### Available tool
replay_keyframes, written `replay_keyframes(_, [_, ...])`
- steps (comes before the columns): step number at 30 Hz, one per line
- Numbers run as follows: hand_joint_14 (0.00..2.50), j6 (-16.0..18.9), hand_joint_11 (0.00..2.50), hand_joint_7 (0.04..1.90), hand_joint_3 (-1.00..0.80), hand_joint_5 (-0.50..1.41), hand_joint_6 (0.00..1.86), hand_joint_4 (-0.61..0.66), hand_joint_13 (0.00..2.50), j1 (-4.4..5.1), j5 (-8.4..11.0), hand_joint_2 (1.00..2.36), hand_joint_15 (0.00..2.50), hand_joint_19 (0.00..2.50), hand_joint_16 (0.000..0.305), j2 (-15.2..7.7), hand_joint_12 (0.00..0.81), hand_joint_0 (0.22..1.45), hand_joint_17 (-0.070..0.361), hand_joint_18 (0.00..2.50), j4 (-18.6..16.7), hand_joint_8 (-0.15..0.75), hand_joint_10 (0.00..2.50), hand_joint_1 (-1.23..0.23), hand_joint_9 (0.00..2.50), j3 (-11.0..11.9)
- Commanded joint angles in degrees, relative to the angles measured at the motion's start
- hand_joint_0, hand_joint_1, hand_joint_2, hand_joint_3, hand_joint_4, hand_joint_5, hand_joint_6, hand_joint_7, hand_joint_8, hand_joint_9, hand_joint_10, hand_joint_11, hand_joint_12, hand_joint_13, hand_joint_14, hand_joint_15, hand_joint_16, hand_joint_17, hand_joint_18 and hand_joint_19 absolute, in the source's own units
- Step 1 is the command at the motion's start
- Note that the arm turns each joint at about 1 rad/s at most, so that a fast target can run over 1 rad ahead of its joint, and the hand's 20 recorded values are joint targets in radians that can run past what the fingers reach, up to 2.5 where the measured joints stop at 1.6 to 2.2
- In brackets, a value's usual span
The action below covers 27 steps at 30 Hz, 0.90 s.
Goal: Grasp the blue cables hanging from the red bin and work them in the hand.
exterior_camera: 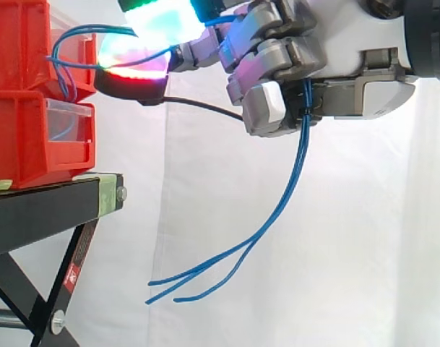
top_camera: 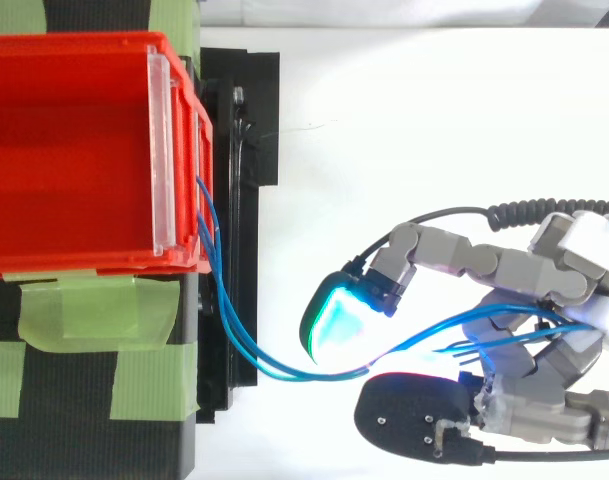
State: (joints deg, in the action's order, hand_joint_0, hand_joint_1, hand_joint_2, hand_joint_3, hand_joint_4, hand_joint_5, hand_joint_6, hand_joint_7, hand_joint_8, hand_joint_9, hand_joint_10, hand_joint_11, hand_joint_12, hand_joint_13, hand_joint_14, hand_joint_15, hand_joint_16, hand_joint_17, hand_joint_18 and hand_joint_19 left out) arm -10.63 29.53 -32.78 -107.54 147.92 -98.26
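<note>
The blue cables come out of the front of the lower red bin, loop just above its clear front panel, and stretch away from the bin to the hand, which sits out to the side of the bin at about the upper bin's height. The hand is closed round them: the fingers are curled in tight, the strands pass between the glowing fingertips nearest the bin and run on through the grip. Beyond the curled fingers the cables drop free, hanging well below the bin's level with their loose ends swinging back towards the black stand under it. From above, the strands sag in a shallow curve between the bin's corner and the hand.
</note>
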Motion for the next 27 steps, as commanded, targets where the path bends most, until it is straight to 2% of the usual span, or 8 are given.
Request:
replay_keyframes(1, [2.50,0.0,2.50,1.37,0.33,0.32,0.23,0.24,2.10,0.00,0.00,1.39,2.15,0.77,0.210,0.0,0.706,0.99,0.158,2.50,0.0,0.580,2.50,-0.67,1.71,0.0])
replay_keyframes(2, [2.50,0.0,2.50,1.36,0.29,0.32,0.24,0.26,2.10,0.00,0.00,1.20,2.15,0.77,0.210,0.0,0.706,0.98,0.158,2.50,0.0,0.580,2.50,-0.70,1.71,0.0])
replay_keyframes(3, [2.50,0.0,2.50,1.36,0.28,0.32,0.24,0.26,2.10,0.00,0.00,1.19,2.15,0.77,0.210,0.0,0.706,0.99,0.158,2.50,0.0,0.580,2.50,-0.71,1.71,0.0])
replay_keyframes(4, [2.50,0.0,2.50,1.37,0.21,0.33,0.23,0.28,2.10,0.00,0.00,1.00,2.15,0.77,0.210,0.0,0.706,0.99,0.158,2.50,0.0,0.580,2.50,-0.73,1.71,0.0])
replay_keyframes(5, [2.50,0.0,2.50,1.37,0.03,0.33,0.22,0.29,2.10,0.00,0.00,1.01,2.15,0.77,0.210,0.0,0.706,0.95,0.158,2.50,0.0,0.580,2.50,-0.71,1.71,0.0])
replay_keyframes(13, [2.50,0.0,2.50,1.45,-0.39,0.33,0.14,0.27,2.10,0.00,0.00,1.02,2.15,0.77,0.210,0.0,0.706,0.86,0.158,2.50,0.0,0.580,2.50,-0.65,1.71,0.0])
replay_keyframes(24, [2.50,-0.1,2.50,1.44,-0.44,0.34,0.15,0.28,2.10,0.00,0.00,1.02,2.15,0.77,0.210,0.0,0.706,0.87,0.158,2.50,-0.2,0.580,2.50,-0.64,1.71,0.0])
replay_keyframes(27, [2.50,-0.2,2.50,1.44,-0.54,0.36,0.15,0.28,2.10,0.00,0.00,1.02,2.15,0.77,0.210,0.0,0.706,0.87,0.158,2.50,-0.2,0.580,2.50,-0.63,1.71,0.0])
